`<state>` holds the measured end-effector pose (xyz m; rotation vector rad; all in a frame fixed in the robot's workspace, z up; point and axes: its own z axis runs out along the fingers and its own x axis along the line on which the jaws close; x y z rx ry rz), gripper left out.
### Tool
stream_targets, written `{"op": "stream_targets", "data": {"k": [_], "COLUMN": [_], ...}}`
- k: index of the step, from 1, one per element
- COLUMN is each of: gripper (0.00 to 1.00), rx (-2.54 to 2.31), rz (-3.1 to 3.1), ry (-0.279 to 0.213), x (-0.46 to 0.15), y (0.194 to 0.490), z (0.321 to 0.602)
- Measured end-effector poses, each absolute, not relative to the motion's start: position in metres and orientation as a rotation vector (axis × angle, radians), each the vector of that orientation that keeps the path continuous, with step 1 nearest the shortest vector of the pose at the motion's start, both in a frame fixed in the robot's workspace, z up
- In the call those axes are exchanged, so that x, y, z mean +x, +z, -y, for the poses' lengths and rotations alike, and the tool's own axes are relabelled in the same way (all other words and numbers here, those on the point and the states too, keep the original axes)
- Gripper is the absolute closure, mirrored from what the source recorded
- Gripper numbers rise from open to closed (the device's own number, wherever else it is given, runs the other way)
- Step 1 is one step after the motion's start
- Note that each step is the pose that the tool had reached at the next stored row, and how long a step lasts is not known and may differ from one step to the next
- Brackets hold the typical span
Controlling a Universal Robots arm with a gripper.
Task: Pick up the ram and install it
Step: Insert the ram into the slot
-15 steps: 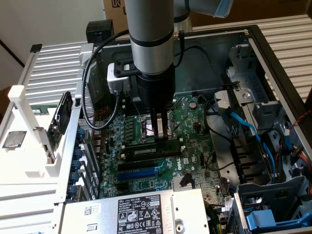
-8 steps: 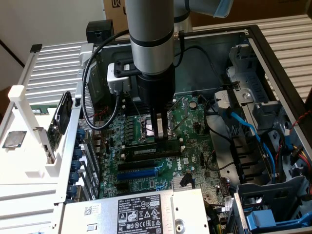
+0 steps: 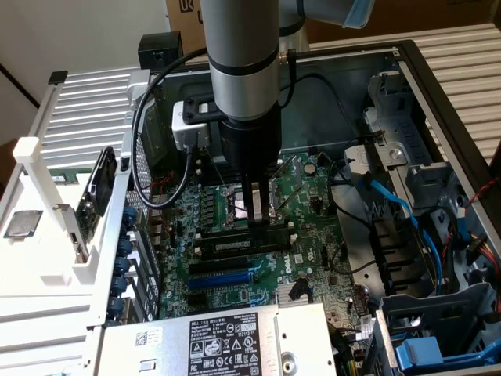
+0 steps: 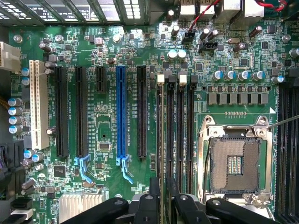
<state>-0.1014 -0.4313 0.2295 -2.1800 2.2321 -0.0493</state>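
So here's where things are: the ram (image 3: 235,245) is standing on edge in one of the long black memory slots on the motherboard (image 3: 313,204), a bit below the middle of the exterior frame, running roughly side to side. That's just above the blue expansion slot (image 3: 223,276). In the wrist view the ram (image 4: 161,140) is edge-on, a thin line in the slot furthest from the CPU socket (image 4: 233,163). Can't tell from here whether it's fully clicked down or just sitting in the slot, and the end clips are too small to read.

The hand (image 3: 256,223) comes straight down from the arm at centre frame, right over the stick. From the wrist camera the hand (image 4: 162,189) has a finger on each side of the ram's top edge with daylight between them. So I'd call it spread apart and straddling the stick, not pinching it.

Handling-wise, my take:
- It's light and stiff, so weight is a non-issue.
- It's thin, so it would probably twist or tip if gripped off-centre.
- The flat faces carry the chips and the label, and I'd guess they're a bit slick, so a firm but gentle pinch.
- The best place to hold looks like the middle of the long top edge, fingers across the thickness, well away from the contact edge down in the slot.
- It's fragile against sideways bending, so any force should go straight down along the slot.
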Motion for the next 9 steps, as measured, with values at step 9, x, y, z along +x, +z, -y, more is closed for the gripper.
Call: {"op": "stream_targets", "data": {"k": [9], "gripper": [0.79], "rx": [-2.179], "rz": [-2.231], "ry": [-0.052], "x": [-0.1021], "y": [0.2354], "z": [0.4313]}}
